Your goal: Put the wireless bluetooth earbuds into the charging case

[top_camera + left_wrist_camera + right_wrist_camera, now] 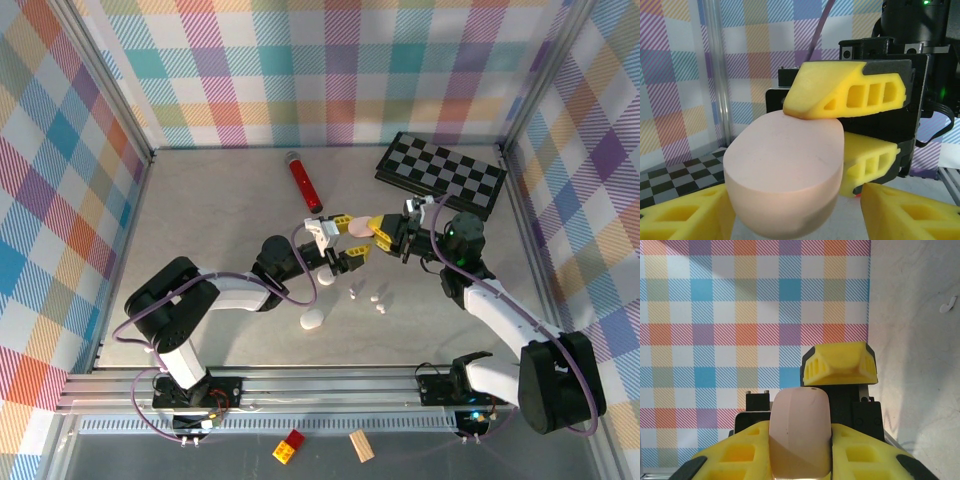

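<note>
A pale pink charging case [355, 228] hangs above the table between the two grippers. My right gripper [381, 234] is shut on one end of it, its yellow fingers pressed on both sides of the case [800, 435]. My left gripper [347, 239] straddles the other end. In the left wrist view its left finger [685, 215] is against the case [785, 165], while a gap remains before its right finger [912, 212]. Three tiny white earbuds [352, 293] [376, 298] [380, 310] lie on the table below. One small white bud [946, 305] also shows in the right wrist view.
A white pill-shaped case [312, 320] lies near the front, left of the earbuds. A red cylinder [302, 180] rests at the back centre. A folded chessboard [440, 172] sits at the back right. Checked walls enclose the table.
</note>
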